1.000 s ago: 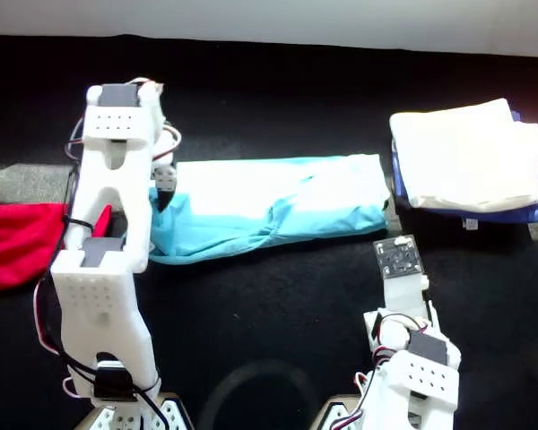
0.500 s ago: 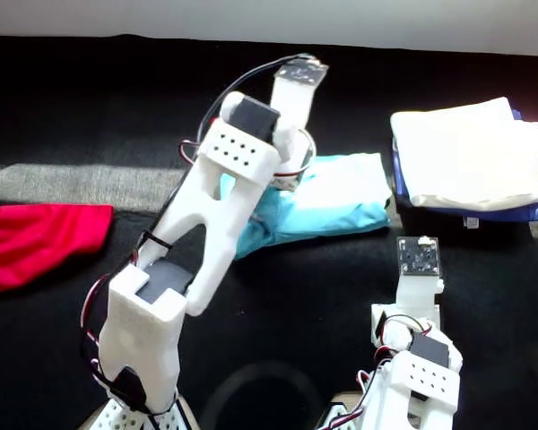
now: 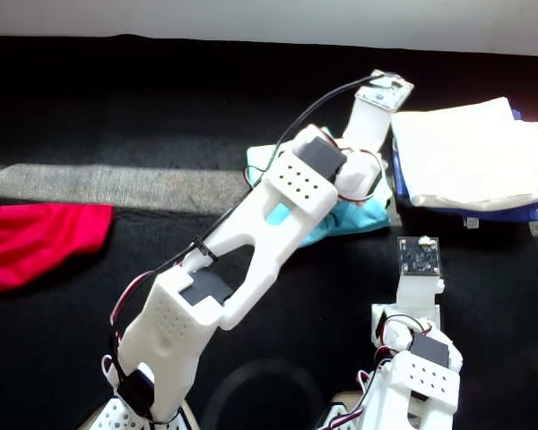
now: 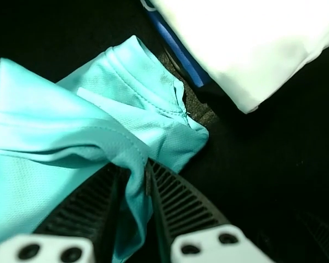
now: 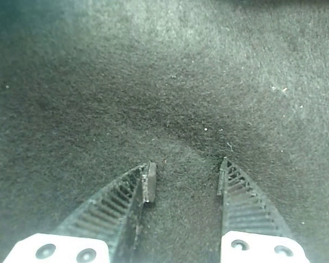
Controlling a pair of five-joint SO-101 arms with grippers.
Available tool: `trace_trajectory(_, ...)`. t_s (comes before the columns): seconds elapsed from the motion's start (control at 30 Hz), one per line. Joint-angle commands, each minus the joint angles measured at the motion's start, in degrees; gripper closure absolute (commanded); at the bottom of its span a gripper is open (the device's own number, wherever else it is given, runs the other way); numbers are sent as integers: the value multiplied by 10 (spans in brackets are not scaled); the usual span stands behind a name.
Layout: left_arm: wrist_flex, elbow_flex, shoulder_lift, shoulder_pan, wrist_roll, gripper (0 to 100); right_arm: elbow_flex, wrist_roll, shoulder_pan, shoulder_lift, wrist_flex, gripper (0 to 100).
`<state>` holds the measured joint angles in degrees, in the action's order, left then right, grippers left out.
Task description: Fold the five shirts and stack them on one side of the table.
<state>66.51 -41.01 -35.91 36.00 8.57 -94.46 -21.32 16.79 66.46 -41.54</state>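
A teal shirt [image 4: 55, 137] lies bunched on the black table, just left of the stack; part of the same teal shirt [image 3: 366, 217] shows under the arm. My left gripper [image 4: 134, 167] is shut on a fold of it, close to the stack's edge. The stack is a folded white shirt [image 3: 466, 152] on a blue shirt [image 3: 511, 215] at the back right. A red shirt [image 3: 36, 240] lies crumpled at the far left. My right gripper [image 5: 187, 164] hangs open over bare black cloth, nothing between its fingers.
The left arm [image 3: 251, 242] stretches diagonally across the table's middle. The right arm [image 3: 417, 349] stands at the front right. A grey strip [image 3: 117, 184] runs across the black table cover.
The left arm swung from the teal shirt's left end over to the right, carrying that end across the shirt toward the stack. The shirt now lies much shorter. The right arm barely moved.
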Motion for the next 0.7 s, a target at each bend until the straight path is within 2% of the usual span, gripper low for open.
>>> trace_trajectory(0.0,-11,-58,-12,11,-4,986,-15,6,15,1,12,810)
trace_trajectory(0.07,-11,-79,-32,12,-4,971,-15,6,15,1,12,810)
trace_trajectory(0.23,1,-122,-67,9,-4,787,-15,6,15,1,12,810)
trace_trajectory(0.3,25,-156,-67,7,-4,770,-15,6,15,1,12,810)
trace_trajectory(0.47,115,-284,-73,-47,-4,795,-15,6,15,1,12,810)
trace_trajectory(0.53,145,-288,-73,-83,-4,868,-15,6,15,1,12,810)
trace_trajectory(0.6,161,-274,-80,-114,-1,992,-15,6,15,1,12,810)
trace_trajectory(0.67,165,-254,-95,-131,-2,977,-15,6,15,1,12,810)
